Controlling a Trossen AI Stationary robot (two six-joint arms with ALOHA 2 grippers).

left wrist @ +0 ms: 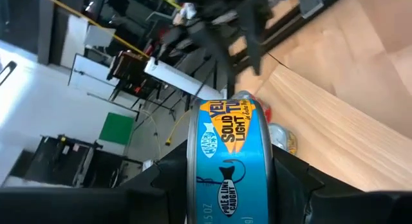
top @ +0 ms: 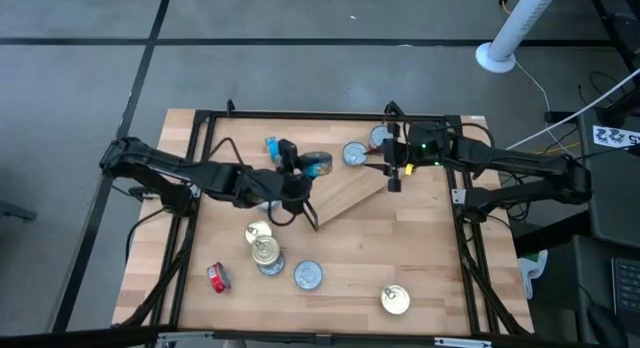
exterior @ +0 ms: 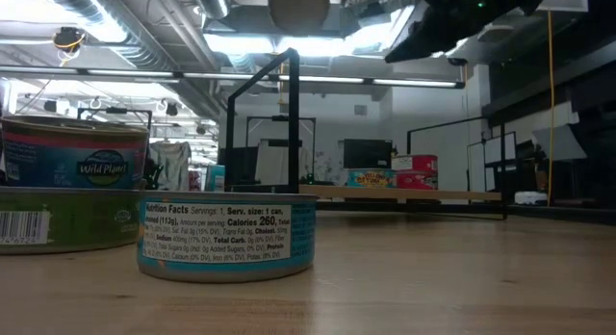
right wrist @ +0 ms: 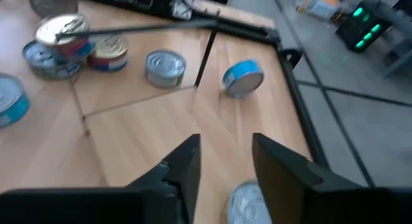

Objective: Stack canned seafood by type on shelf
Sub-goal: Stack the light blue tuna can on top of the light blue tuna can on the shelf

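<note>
Left wrist view: a blue tin (left wrist: 226, 166) sits clamped on edge between the left gripper's (left wrist: 228, 185) fingers — the right gripper (right wrist: 225, 163) hangs parted over the shelf (right wrist: 148, 134), a silver-lidded tin (right wrist: 244, 201) just below its fingertips.

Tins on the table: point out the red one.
The red tin lies near the table's front-left corner, left of the silver-lidded tins; it alone shows red sides in the high view.
</note>
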